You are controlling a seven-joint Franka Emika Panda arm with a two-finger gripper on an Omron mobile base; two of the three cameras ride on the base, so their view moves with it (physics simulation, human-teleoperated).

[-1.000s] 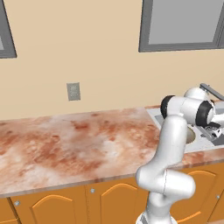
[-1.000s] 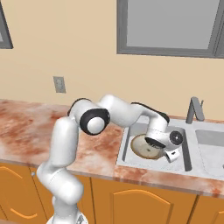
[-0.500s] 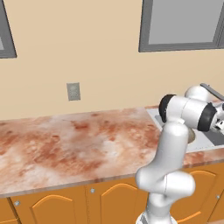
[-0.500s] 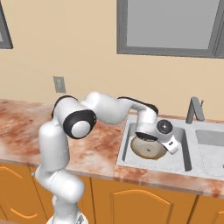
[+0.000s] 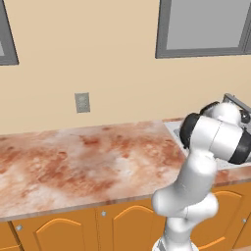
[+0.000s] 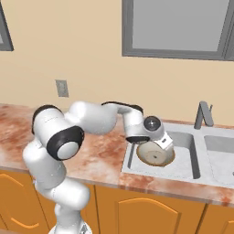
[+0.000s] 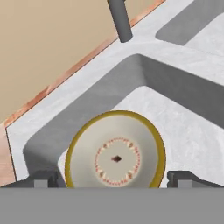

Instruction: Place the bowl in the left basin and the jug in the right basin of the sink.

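The cream bowl (image 6: 153, 155) with a tan rim lies flat on the floor of the left basin (image 6: 183, 157) of the pale grey sink (image 6: 153, 175). In the hand view the bowl (image 7: 116, 153) sits at the near end of the left basin (image 7: 188, 131), between and below the two fingertips (image 7: 43, 179). My gripper (image 6: 162, 144) hovers just above the bowl's right side, open, with nothing held; in the hand view the gripper (image 7: 113, 178) looks straight down on the bowl. The right basin (image 6: 221, 148) lies further right. The jug is out of view.
A grey faucet (image 6: 203, 114) stands at the back of the sink between the basins, and the faucet (image 7: 120, 19) also shows at the top of the hand view. Marbled red-brown counter (image 5: 88, 162) stretches left. A wall outlet (image 5: 82, 102) and a window (image 6: 178, 27) lie behind.
The hand has risen and drawn back left from the bowl, which stays in the left basin. The elbow has swung left and down. The jaws stay wide.
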